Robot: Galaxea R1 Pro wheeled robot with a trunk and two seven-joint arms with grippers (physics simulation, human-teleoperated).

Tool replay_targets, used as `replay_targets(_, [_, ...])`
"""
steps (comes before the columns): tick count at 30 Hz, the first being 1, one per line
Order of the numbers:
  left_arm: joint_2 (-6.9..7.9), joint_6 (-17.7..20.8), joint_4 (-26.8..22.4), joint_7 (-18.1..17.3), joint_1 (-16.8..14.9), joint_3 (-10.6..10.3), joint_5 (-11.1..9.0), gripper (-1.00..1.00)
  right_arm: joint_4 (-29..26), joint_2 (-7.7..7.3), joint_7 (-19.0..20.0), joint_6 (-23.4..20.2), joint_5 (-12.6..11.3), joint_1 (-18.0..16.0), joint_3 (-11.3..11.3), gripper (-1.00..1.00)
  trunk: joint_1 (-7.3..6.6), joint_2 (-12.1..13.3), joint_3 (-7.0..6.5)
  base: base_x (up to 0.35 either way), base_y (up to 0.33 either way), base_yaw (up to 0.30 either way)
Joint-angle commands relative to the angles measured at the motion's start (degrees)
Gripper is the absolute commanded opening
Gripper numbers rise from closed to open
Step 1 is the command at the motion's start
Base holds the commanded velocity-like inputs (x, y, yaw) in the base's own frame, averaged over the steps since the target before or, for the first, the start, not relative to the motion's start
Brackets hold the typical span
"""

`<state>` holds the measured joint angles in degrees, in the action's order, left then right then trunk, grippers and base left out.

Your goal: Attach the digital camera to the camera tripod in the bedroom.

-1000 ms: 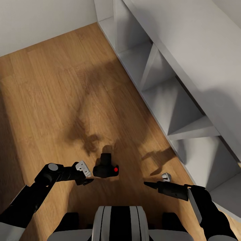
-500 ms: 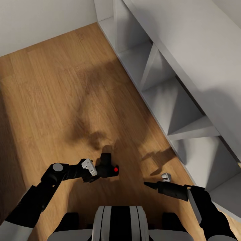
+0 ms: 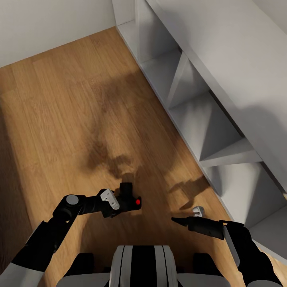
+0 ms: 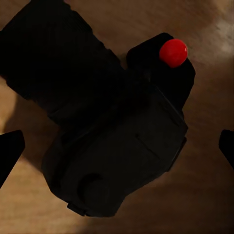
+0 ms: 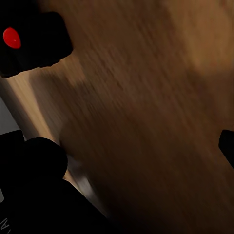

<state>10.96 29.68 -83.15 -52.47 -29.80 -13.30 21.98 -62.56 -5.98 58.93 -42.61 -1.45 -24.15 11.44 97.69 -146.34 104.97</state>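
The digital camera (image 3: 128, 199), small and black with a red button on top, lies on the light wood floor just ahead of my trunk. My left gripper (image 3: 116, 207) has come up to its left side and stands open. In the left wrist view its two fingertips (image 4: 9, 152) flank the camera (image 4: 117, 136) with a gap on each side. My right gripper (image 3: 175, 219) hovers open to the camera's right, well apart from it; the right wrist view catches a corner of the camera (image 5: 34, 44). The camera tripod is out of view.
A white open shelf unit (image 3: 191, 99) runs along the right side of the floor. A white wall (image 3: 48, 24) closes the far left. My own trunk (image 3: 141, 265) sits at the near edge, and wood floor (image 3: 59, 119) stretches ahead.
My left gripper has moved right across the floor until its open fingers reach around the camera. The camera and the right arm have stayed put.
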Motion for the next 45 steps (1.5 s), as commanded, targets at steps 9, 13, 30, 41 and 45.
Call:
replay_targets(9, [-0.07,0.35,-0.06,-0.26,-0.03,-0.11,0.29,1.0,-0.02,0.0,0.13,-0.38,-0.13,-0.02,0.07,1.0,-0.01,-0.01,0.03,0.0,0.0,0.0])
replay_targets(13, [-0.08,-0.07,0.01,-0.33,-0.04,-0.13,0.31,1.0,-0.02,0.0,0.13,-0.42,-0.13,-0.02,0.07,1.0,-0.01,-0.01,0.03,0.0,0.0,0.0])
replay_targets(30, [-0.23,-2.49,3.0,-1.14,0.0,-0.23,6.54,1.0,-0.02,0.0,0.13,-0.36,-0.13,-0.02,0.07,1.0,-0.01,-0.01,0.03,0.0,0.0,0.0])
replay_targets(41, [-0.69,-2.53,3.47,-0.92,-0.01,-0.19,9.31,1.0,-0.02,0.0,0.18,-0.39,-0.1,-0.02,0.05,1.0,-0.01,-0.01,0.03,0.0,0.0,0.0])
replay_targets(45, [-1.58,-2.58,3.97,-0.75,-0.05,-0.17,10.85,1.0,-0.02,0.0,0.26,-0.43,-0.12,-0.02,0.07,1.0,-0.01,-0.01,0.03,0.0,0.0,0.0])
